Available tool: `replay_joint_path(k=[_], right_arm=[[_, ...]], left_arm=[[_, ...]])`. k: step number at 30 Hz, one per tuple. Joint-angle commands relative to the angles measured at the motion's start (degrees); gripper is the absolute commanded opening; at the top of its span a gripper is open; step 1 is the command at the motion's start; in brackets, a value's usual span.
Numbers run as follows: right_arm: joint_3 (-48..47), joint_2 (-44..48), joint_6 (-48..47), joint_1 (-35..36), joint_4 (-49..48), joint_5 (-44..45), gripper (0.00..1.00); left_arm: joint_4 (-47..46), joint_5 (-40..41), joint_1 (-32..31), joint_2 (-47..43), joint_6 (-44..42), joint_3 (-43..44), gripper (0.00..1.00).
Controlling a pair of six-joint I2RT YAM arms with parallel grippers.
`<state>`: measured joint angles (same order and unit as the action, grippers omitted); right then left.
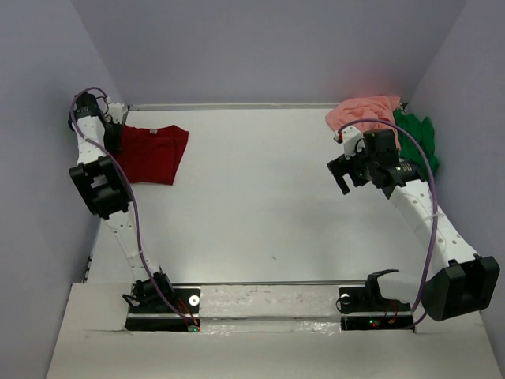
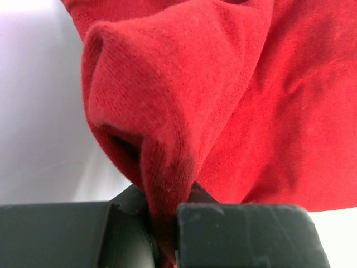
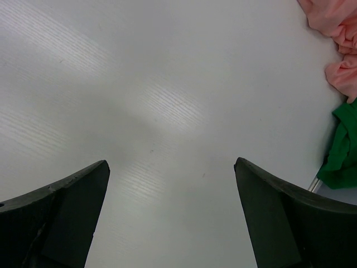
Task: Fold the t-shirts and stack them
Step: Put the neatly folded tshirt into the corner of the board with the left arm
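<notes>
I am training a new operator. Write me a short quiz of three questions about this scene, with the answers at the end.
1. Fill in: the salmon pink t-shirt and the green t-shirt lie bunched at the far ____ corner of the table.
2. Which one does the left gripper pinch? A) salmon pink t-shirt B) green t-shirt C) dark red t-shirt
3. True or false: the right gripper is shut on cloth.
Key: 1 right; 2 C; 3 false, it is open and holds nothing.
</notes>
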<state>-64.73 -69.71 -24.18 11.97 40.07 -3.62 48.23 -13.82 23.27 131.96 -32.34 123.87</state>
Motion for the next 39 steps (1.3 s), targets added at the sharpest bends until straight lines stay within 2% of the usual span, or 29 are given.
replay_joint_path(k=[1,6,10,11,14,15,16,19,21,26,32,36,39], right_arm=[[-0.05,1.6,0.37,-0.45,-2.19,-1.04,1.0],[-0.57,0.63,0.28,-0.98,-2.19,-0.69,1.0],[-1.19,-0.42,0.28,-0.98,-1.49,-0.34,1.0],[-1.19,-0.6,0.28,-0.98,-1.49,-0.16,1.0],[-0.93,-0.77,0.19,-0.98,-1.49,-0.25,1.0],[-0.84,-0.78,0.19,-1.5,-1.49,-0.25,1.0],[-0.75,-0.69,0.19,-1.51,-1.4,-0.51,1.0],[-1.01,-0.43,0.28,-1.51,-1.4,-0.69,1.0],[-1.1,-0.25,0.28,-2.03,-1.23,-1.04,1.0],[-0.92,0.1,0.1,-2.04,-1.23,-1.74,1.0],[-0.84,0.98,0.01,-2.04,-1.23,-2.45,1.0],[-0.66,0.72,0.01,-2.04,-1.31,-2.88,1.0],[-0.84,0.19,0.1,-2.04,-1.14,-3.06,1.0]], left_arm=[[0.91,3.45,-0.06,0.49,-2.64,3.83,0.0],[0.9,3.37,-0.15,2.24,-2.82,5.5,0.0],[-0.15,5.29,-0.15,2.42,-2.73,3.67,0.01],[-0.67,5.91,-0.15,2.42,-2.73,3.22,0.1],[-2.69,8.63,-0.15,1.55,-2.21,1.29,0.56],[-4.01,8.99,-0.15,0.59,-1.94,0.76,0.61],[-4.89,10.12,-0.15,-0.12,-1.85,-0.55,0.72],[-8.41,11.97,-0.15,-3.11,-0.97,-2.06,0.83],[-10.16,13.12,-0.24,-4.86,0.07,-1.71,0.84],[-11.75,21.99,-0.85,-7.94,0.52,3.21,0.86],[-20.96,26.21,-1.56,-19.01,-2.55,0.85,0.87],[-24.58,22.45,-1.82,-27.17,-4.22,-4.68,0.9],[-23.71,16.83,-1.82,-28.77,-3.44,-10.13,0.89]])
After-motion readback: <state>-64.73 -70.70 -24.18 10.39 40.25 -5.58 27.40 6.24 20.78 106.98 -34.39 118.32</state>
